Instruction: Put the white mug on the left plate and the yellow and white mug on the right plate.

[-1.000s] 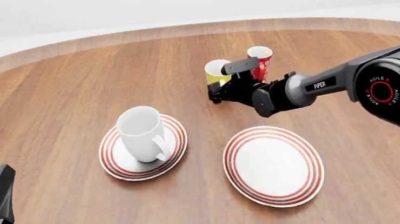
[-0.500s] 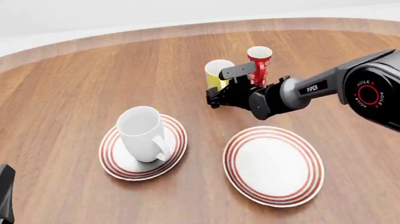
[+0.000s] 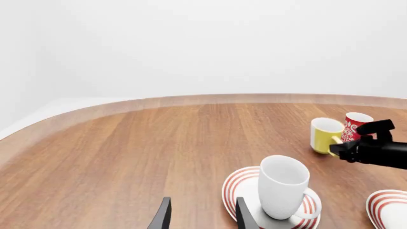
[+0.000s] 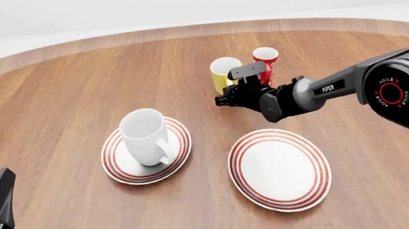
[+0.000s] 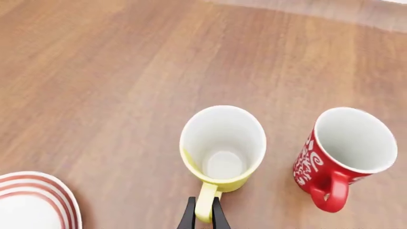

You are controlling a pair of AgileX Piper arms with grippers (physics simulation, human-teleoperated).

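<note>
Right pincer (image 5: pixel 203 214) nipped narrow on handle of yellow and white mug (image 5: pixel 222 145), mug at far centre of bench beside red mug (image 5: pixel 343 152). White mug (image 4: pixel 146 136) already on left plate (image 4: pixel 114 164). Left pincer (image 3: pixel 200 214) parted, empty. Step: grasp. Next: lift, carry near to right plate (image 4: pixel 280 169).

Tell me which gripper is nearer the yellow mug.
Right. The right gripper is at the yellow mug, its fingers closed on the handle. The left gripper hangs back at the near left of the table, short of the white mug on its plate.
</note>
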